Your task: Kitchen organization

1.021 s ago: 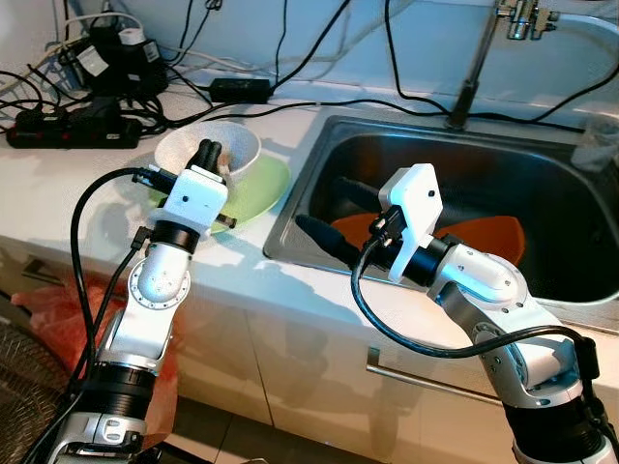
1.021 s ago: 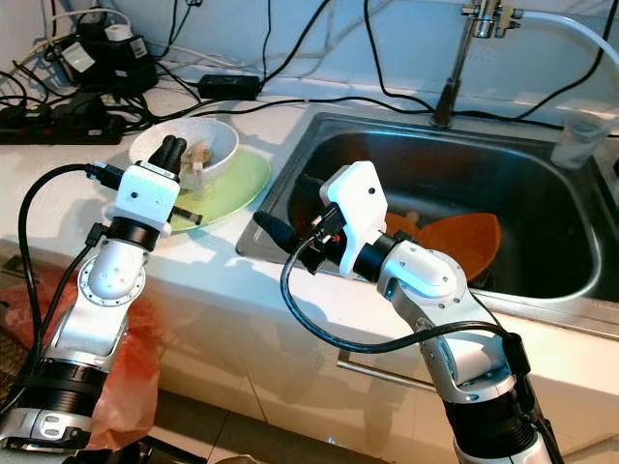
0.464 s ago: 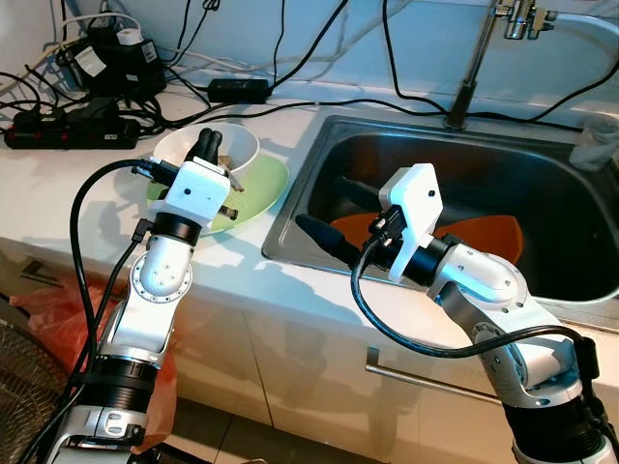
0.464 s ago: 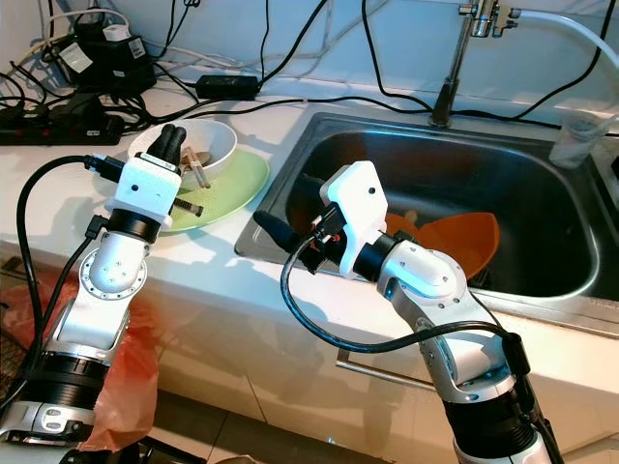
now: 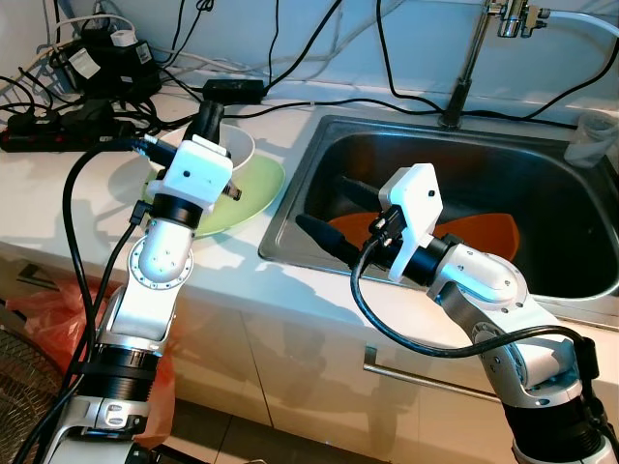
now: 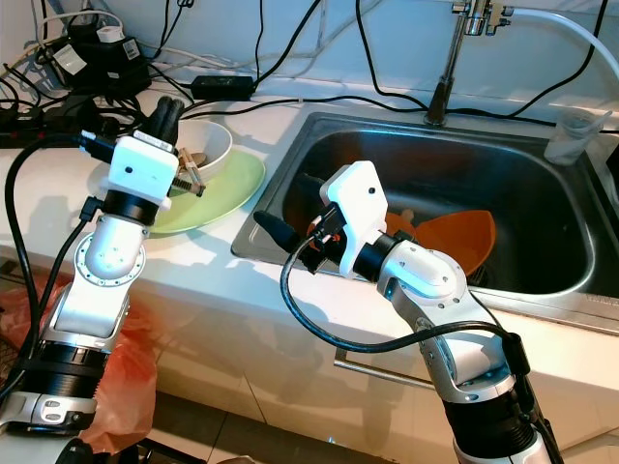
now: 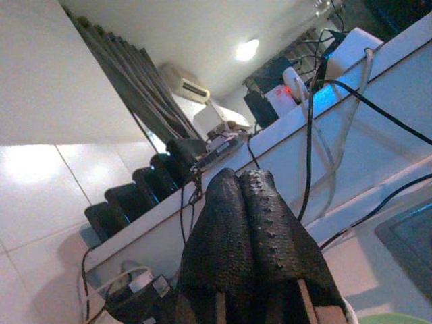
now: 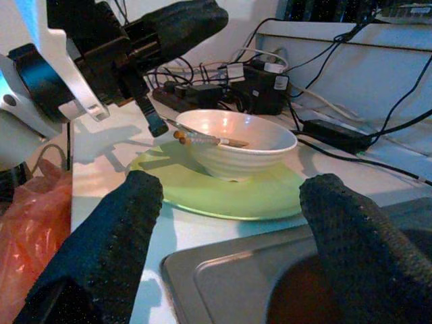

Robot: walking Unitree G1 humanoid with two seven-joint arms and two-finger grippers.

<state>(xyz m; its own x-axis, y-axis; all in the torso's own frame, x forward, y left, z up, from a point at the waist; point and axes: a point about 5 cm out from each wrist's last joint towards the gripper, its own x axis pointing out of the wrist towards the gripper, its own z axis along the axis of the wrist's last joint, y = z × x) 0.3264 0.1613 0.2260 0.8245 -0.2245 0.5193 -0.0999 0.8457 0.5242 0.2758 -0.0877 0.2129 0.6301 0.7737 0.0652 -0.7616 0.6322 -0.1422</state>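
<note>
A white bowl (image 6: 205, 145) sits on a green plate (image 6: 224, 188) on the white counter (image 6: 184, 259), just left of the sink (image 6: 440, 198). In the right wrist view a pair of chopsticks (image 8: 202, 139) lies across the bowl's rim.

The left gripper (image 6: 168, 114) is raised over the far left edge of the bowl, pointing up and away toward the wall; its two black fingers (image 7: 243, 229) are pressed together with nothing between them. Whether it touches the bowl cannot be told.

The right gripper (image 5: 324, 217) reaches left over the near left corner of the sink, aimed at the plate. Its fingers (image 8: 108, 236) are spread wide apart and hold nothing, with the bowl and plate framed between them in its wrist view.

Inside the sink lies an orange dish (image 6: 455, 230). The tap (image 6: 447, 63) stands at the far edge of the sink, and a clear cup (image 6: 571, 133) stands at its far right corner. At the far left of the counter a black power strip (image 5: 58, 130) sits among a tangle of black cables (image 6: 271, 58) and chargers. An orange plastic bag (image 6: 121, 382) hangs below the counter on the left, beside the cupboard fronts (image 6: 290, 387).
</note>
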